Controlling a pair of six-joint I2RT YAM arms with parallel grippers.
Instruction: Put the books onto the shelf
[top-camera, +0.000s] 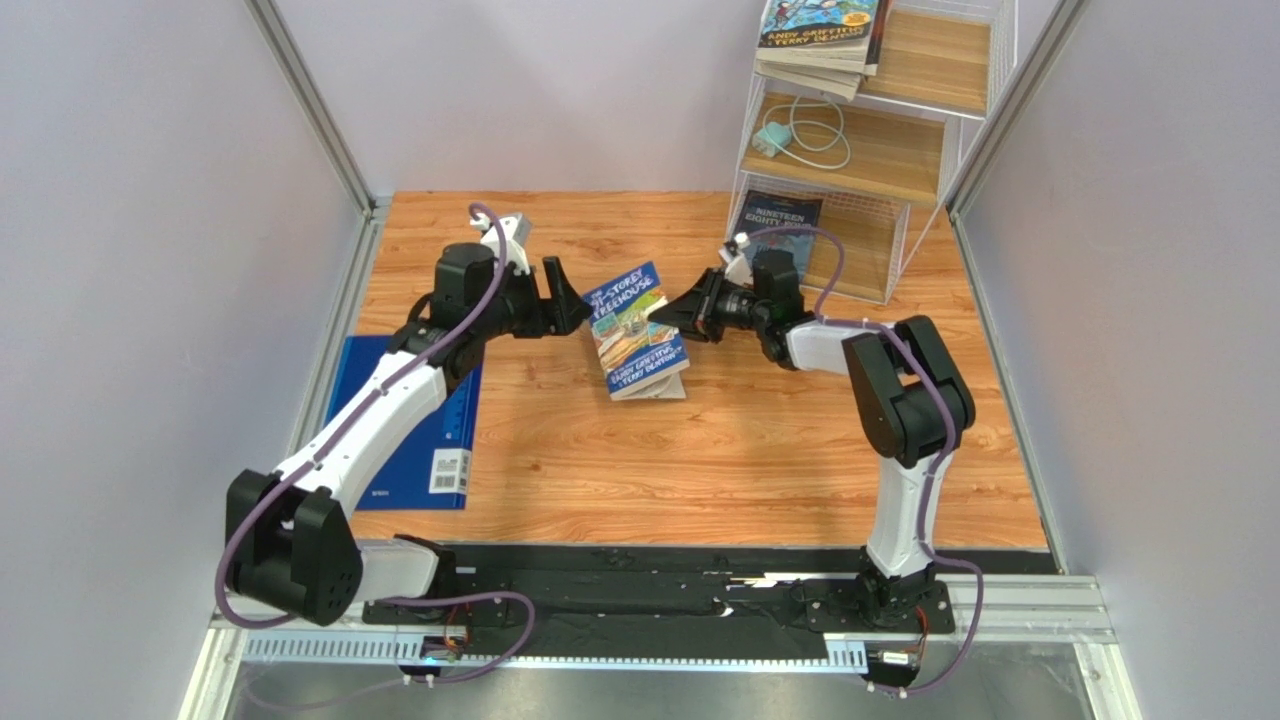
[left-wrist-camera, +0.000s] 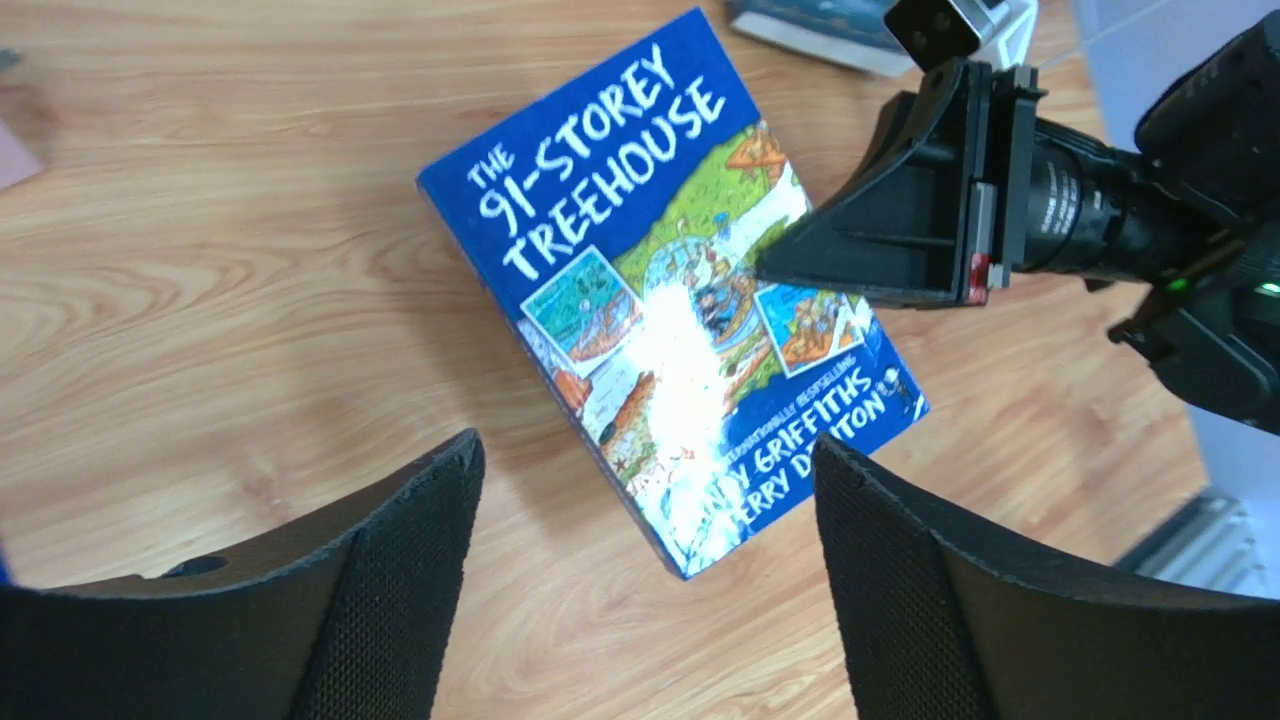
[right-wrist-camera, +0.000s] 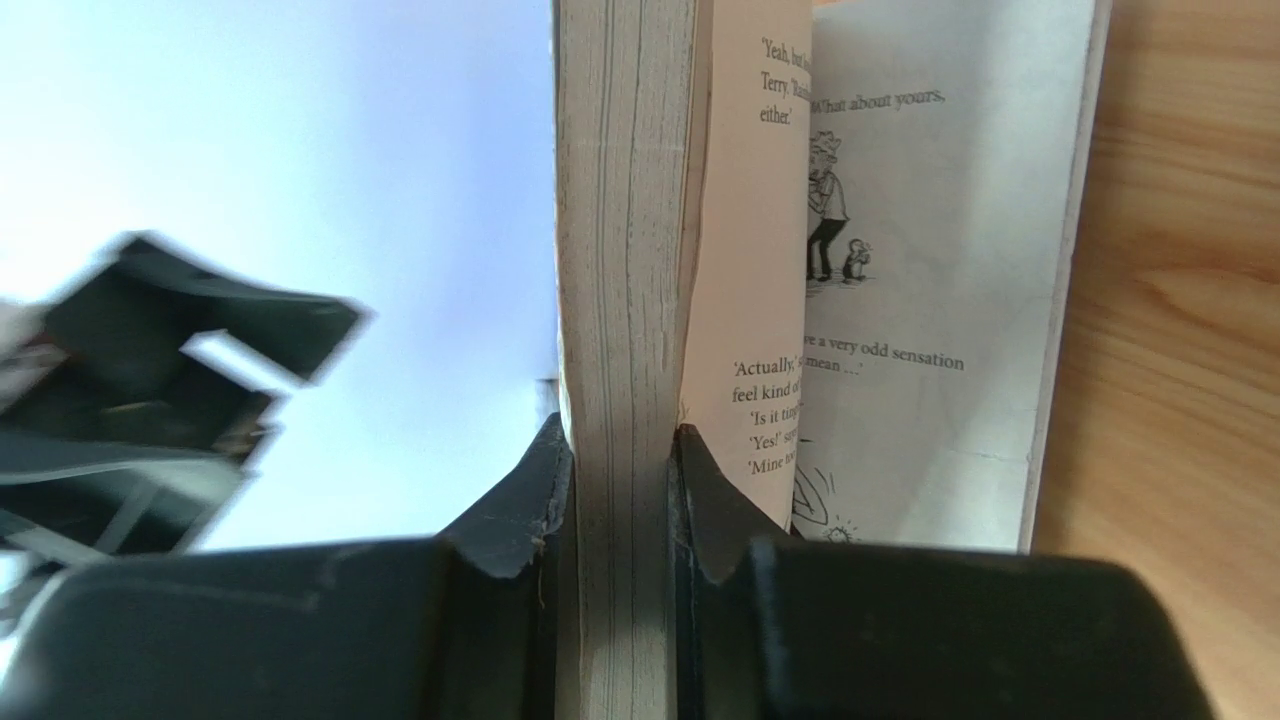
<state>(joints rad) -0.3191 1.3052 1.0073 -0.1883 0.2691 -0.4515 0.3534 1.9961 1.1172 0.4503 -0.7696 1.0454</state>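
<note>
From above, the blue cartoon-covered "91-Storey Treehouse" paperback (top-camera: 634, 330) sat tilted over the middle of the light wooden table (top-camera: 751, 450), in front of the tall white wire shelf (top-camera: 902, 158). In the left wrist view, the left gripper (left-wrist-camera: 646, 458) gaped wide, holding nothing, the book beyond its fingers (left-wrist-camera: 406, 555). In the right wrist view, the right gripper (right-wrist-camera: 619, 450) was clamped narrowly on the book's page block, with loose pages hanging open beside it

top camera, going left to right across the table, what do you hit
blue folder → left gripper, open → 91-storey treehouse book → right gripper, shut on the book's edge → shelf
</note>
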